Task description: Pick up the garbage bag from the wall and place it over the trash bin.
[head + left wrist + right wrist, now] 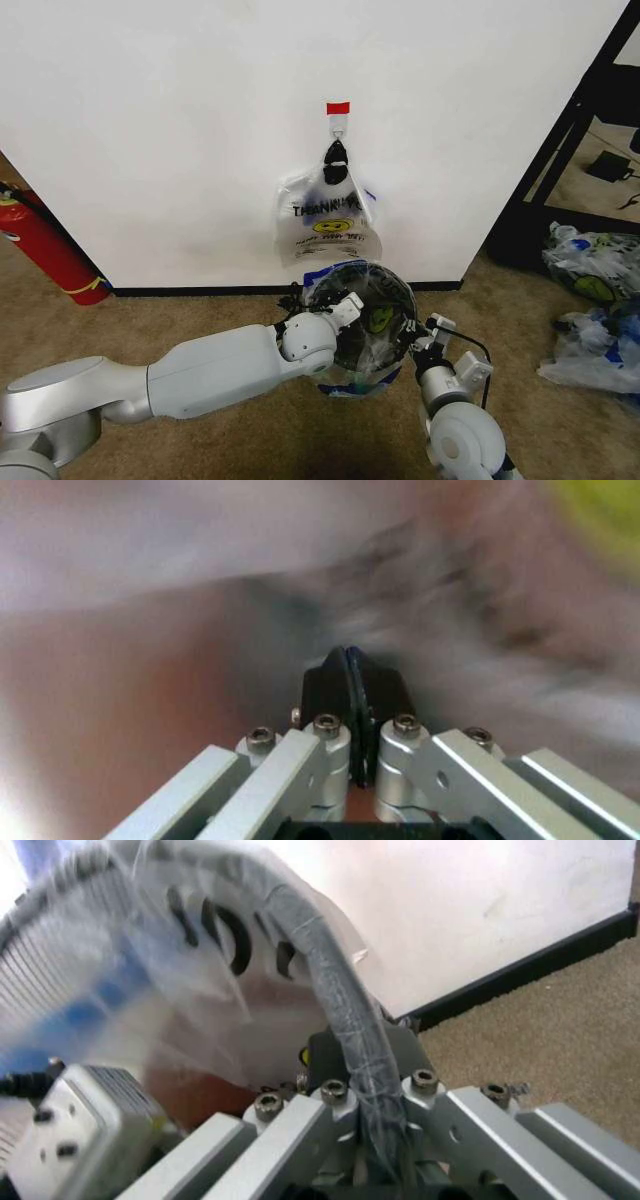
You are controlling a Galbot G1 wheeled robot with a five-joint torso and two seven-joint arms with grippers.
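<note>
The garbage bag (pixel 368 350), thin clear plastic with blue strokes and a yellow smiley, is draped over the black mesh trash bin (pixel 398 300) on the carpet just in front of the wall (pixel 150 120). My left gripper (pixel 345 302) is inside the bin's mouth; its fingers (pixel 330 682) are pressed together amid blurred plastic. At the right rim, my right gripper (pixel 428 335) is shut with the film-wrapped rim (pixel 322 975) running between its fingers (pixel 405 1046). The bag (pixel 150 990) stretches over the bin's mesh there.
A like bag with "THANK YOU" lettering (pixel 330 220) hangs from the hook (pixel 339 128) under red tape (pixel 338 107). A red fire extinguisher (pixel 45 250) leans at the left. Loose plastic bags (pixel 595 300) lie at the right beside a black frame (pixel 570 130).
</note>
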